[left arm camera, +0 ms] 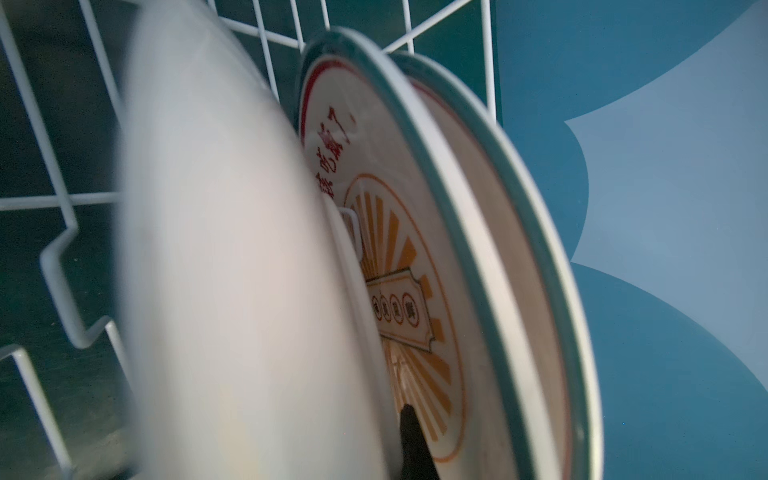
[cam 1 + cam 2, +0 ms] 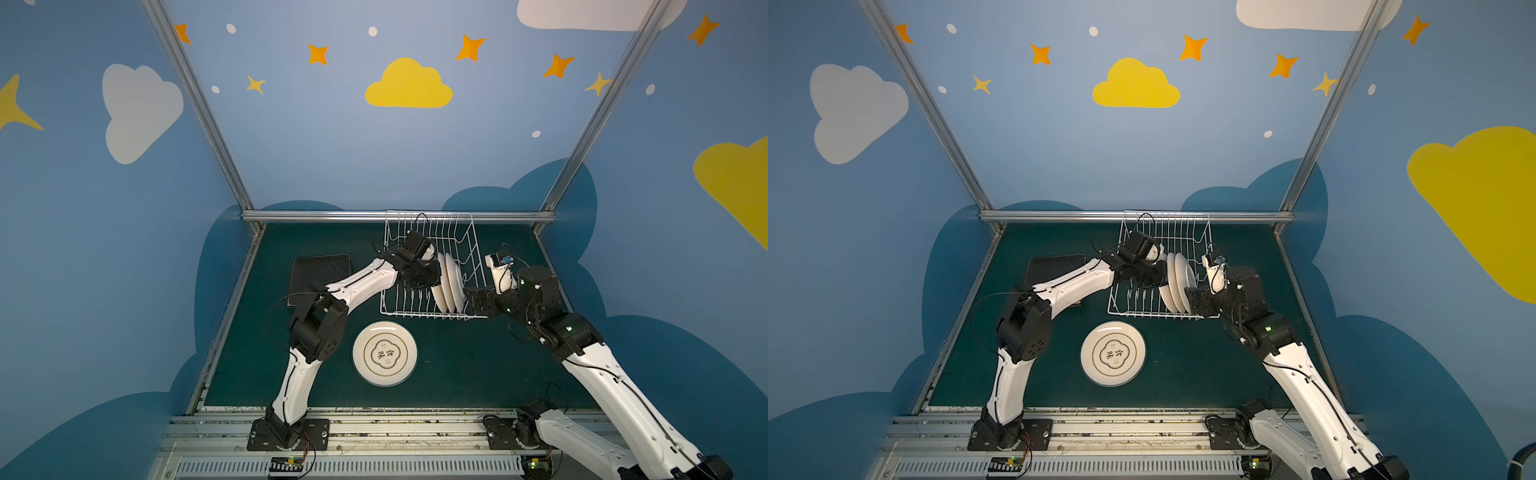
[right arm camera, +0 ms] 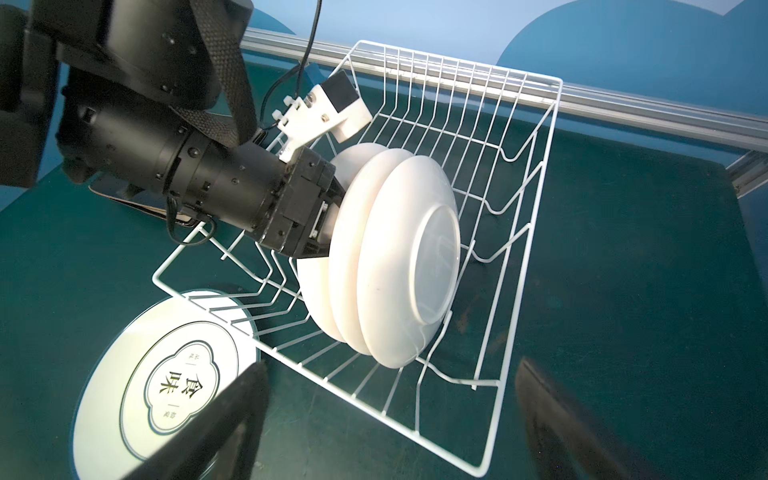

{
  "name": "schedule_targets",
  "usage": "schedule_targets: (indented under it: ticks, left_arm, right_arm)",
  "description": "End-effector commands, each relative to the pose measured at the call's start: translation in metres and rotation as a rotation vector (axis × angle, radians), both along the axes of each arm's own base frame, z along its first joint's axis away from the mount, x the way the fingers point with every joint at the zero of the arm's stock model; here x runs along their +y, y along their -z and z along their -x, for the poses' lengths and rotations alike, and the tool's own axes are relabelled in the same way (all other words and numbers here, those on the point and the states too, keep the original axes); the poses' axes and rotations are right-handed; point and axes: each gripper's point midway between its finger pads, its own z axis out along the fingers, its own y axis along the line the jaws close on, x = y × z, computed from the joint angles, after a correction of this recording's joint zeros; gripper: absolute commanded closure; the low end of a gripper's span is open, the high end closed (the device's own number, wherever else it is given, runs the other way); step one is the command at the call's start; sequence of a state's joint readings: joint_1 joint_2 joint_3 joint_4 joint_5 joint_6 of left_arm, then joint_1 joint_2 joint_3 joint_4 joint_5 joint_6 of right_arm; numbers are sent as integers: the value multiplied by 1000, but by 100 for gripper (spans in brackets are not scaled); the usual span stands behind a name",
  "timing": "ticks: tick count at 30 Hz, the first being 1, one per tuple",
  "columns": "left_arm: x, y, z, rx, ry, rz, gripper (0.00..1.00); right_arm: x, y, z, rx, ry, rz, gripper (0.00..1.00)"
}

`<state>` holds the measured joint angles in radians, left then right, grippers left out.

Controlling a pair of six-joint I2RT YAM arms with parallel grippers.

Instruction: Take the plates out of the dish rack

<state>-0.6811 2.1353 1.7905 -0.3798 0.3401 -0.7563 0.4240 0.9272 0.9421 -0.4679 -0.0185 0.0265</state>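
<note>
Pinching the rim of the leftmost upright plate [image 3: 316,291] in the dish rack [image 3: 490,137], the left gripper [image 2: 433,276] kept one finger [image 1: 412,442] wedged between that plate and its neighbour. A clean lift would likely run straight up along the prongs, clearing the two other upright plates [image 3: 407,257] before swinging toward the flat plate [image 2: 384,353] on the table [image 2: 478,365]. The right gripper [image 3: 390,365], fingers spread, hovered beside the rack.

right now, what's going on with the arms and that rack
The left gripper is shut on the rim of the end plate of three round white plates standing in the dish rack. One round plate already lies flat on the table in front of the rack. The right gripper is open beside the rack's near right corner, holding nothing.
</note>
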Motion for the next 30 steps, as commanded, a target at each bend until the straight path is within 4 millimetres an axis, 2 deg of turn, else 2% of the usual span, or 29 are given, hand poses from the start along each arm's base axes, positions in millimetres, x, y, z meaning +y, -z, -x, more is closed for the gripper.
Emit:
schedule_targets:
  ticks: [1,5,18,30]
  left_arm:
    - [8,11,6,10,5,-42,93]
    - [8,5,8,8,1,-25,97]
    - [7,-28,14,-15,-3,44,97]
    - [11,-45,19,-36,1,59,97]
  right_arm:
    - [-1,-7,-2,-16,16,-18,8]
    - [-2,-6,-2,-15,19,-21,8]
    - [-2,-10,0,-22,21,-28,8]
    - [-2,-12,-1,-26,24,-39,8]
